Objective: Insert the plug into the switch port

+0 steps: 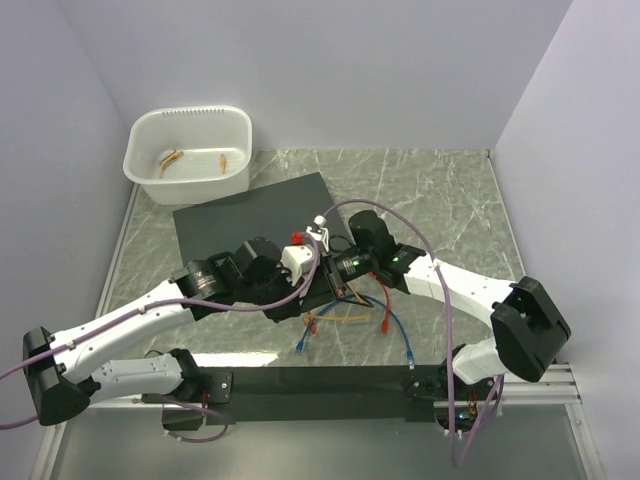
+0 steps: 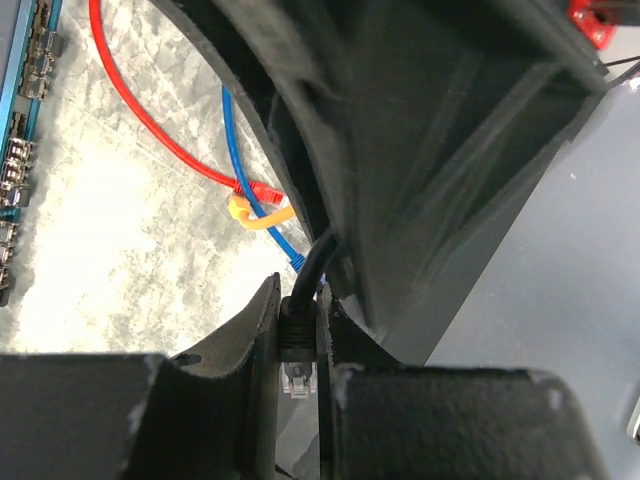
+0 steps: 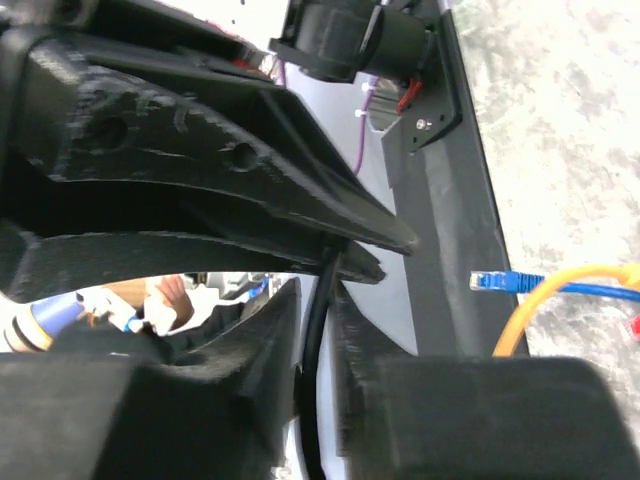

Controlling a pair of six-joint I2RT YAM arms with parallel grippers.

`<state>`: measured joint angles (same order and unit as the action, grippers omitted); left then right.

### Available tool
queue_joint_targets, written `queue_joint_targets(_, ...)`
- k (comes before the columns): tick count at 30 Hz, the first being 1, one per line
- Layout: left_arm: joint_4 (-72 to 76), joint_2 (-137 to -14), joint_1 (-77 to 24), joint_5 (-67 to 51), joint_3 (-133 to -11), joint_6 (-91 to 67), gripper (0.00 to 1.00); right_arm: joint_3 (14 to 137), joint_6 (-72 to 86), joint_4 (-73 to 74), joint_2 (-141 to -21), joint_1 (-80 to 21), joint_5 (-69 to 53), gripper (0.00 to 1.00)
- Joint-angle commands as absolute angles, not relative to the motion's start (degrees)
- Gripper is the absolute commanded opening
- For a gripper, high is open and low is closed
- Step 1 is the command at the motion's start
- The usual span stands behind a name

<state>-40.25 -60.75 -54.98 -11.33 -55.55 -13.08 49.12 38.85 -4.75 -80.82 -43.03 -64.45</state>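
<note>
My left gripper (image 2: 300,296) is shut on the black plug (image 2: 298,340), whose clear tip (image 2: 297,378) pokes back between the fingers. Its black cable (image 2: 318,255) rises from the jaws. Along the left edge of the left wrist view runs the teal-blue face with its row of switch ports (image 2: 18,170), well apart from the plug. In the right wrist view the same black cable (image 3: 318,350) passes between the fingers of my right gripper (image 3: 318,292). These stand narrowly open, with a thin gap beside the cable. Both grippers meet over the near edge of the flat black box (image 1: 250,215).
A white tub (image 1: 188,150) holding a few small cables stands at the back left. Loose red (image 1: 385,315), blue (image 1: 400,335) and orange (image 1: 340,318) cables lie on the marble in front of the box. A blue plug (image 3: 495,281) rests near the table's front edge.
</note>
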Motion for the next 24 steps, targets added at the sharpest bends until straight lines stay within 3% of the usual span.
queue_joint_targets(1,-38.41,-60.38,-54.76,-9.23,-57.66,-13.71,0.0,48.61,38.41,-5.89,-79.71,-44.21,-65.92,0.22)
queue_joint_targets(4,-38.5,-59.24,-54.67,-7.65,-57.83,-14.32,0.13,47.82,38.58,-6.59,-79.81,-44.21,-64.95,0.09)
queue_joint_targets(5,-38.5,-58.8,-54.67,-5.38,-58.01,-14.59,0.31,47.64,38.41,-6.16,-79.72,-44.12,-64.52,0.0)
queue_joint_targets(8,-37.36,-56.08,-54.67,-1.16,-57.48,-16.52,0.54,46.5,37.0,-4.49,-78.58,-43.77,-61.27,0.0)
queue_joint_targets(11,-34.29,-52.39,-54.67,1.56,-56.34,-18.36,0.72,44.39,37.88,-5.44,-76.47,-42.02,-58.28,0.0)
queue_joint_targets(14,-29.38,-48.35,-54.58,8.07,-54.76,-21.17,0.82,41.76,39.9,-7.9,-72.43,-38.43,-56.08,0.0)
queue_joint_targets(20,-18.99,-46.57,-49.68,12.3,-52.03,-31.09,0.83,38.85,41.48,-7.3,-63.55,-32.09,-48.37,0.0)
queue_joint_targets(24,-12.24,-52.37,-40.36,0.56,-50.28,-49.24,0.78,38.76,41.92,-7.11,-58.81,-31.2,-41.23,0.0)
